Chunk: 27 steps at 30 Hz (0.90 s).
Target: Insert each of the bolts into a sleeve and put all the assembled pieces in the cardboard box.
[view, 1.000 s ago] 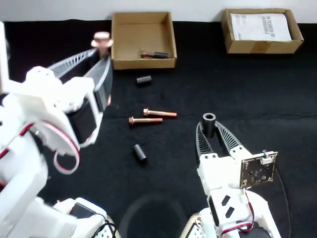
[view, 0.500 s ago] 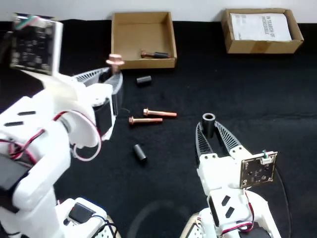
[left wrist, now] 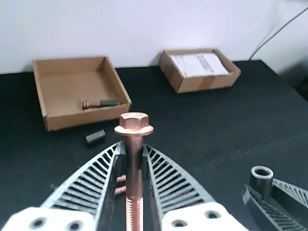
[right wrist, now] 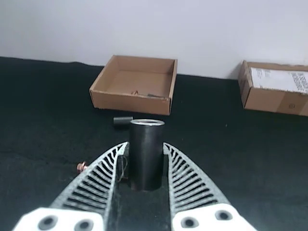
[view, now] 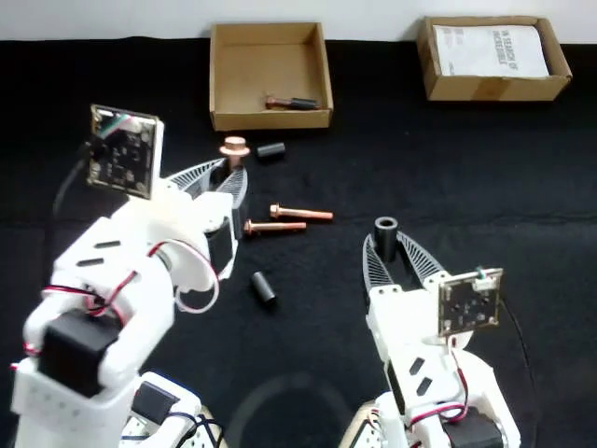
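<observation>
The left claw is being pressed together on a copper bolt. The bolt is being held upright, head above the fingertips, over the table just in front of the cardboard box. The right claw is being pinched on a black sleeve, which is also being held upright, its open mouth upward. It is well apart from the bolt, to the right side.

The step in hand is probably the joining of these two. For this to be done well, the bolt and the sleeve should be brought onto one line before they are pushed together. It should be noted that the threaded end is lying low between the left fingers while the head is sticking out. The bolt will likely have to be tilted or presented so that the thread, not the head, is meeting the mouth. The push should be gentle, because a small slant may jam the thread on the rim.

One finished piece is already lying in the cardboard box. Two loose bolts are lying between the arms, one loose sleeve near the box and another sleeve closer to the arms. These could be knocked if the claws are lowered. A second box with paper is standing far right.
</observation>
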### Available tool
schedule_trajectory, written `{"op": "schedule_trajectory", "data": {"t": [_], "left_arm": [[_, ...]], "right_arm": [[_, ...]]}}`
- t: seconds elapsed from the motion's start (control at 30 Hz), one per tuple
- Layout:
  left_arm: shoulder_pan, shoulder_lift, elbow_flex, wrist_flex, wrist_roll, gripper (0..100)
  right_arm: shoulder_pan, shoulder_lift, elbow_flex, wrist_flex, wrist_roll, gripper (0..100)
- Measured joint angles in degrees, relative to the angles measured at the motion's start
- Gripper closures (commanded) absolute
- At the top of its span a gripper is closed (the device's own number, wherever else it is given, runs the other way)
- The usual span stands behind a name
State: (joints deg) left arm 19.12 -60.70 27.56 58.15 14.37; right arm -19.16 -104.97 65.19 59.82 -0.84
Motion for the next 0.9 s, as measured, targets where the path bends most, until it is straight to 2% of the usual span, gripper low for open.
{"op": "schedule_trajectory", "data": {"t": [0.17, 0.4, 0.57, 0.7, 0.9], "left_arm": [[4.6, -1.7, 8.8, -11.8, 0.0, 99], [14.2, -1.8, 9.2, -22.6, 0.0, 99], [18.5, -1.6, 9.2, -27.9, 0.0, 99], [20.4, 4.0, 9.2, -29.7, 0.0, 99], [20.9, 16.6, 9.1, -38.2, 0.0, 99]], "right_arm": [[0.0, 0.1, 2.5, -0.4, 0.0, 99.1], [0.0, 0.2, 6.0, -5.3, 0.0, 99.1], [0.0, 0.3, 7.0, -7.8, 0.0, 99.1], [0.0, 0.3, 7.6, -8.9, 0.0, 99.1], [0.0, 0.3, 7.6, -8.9, 0.0, 99.1]]}}
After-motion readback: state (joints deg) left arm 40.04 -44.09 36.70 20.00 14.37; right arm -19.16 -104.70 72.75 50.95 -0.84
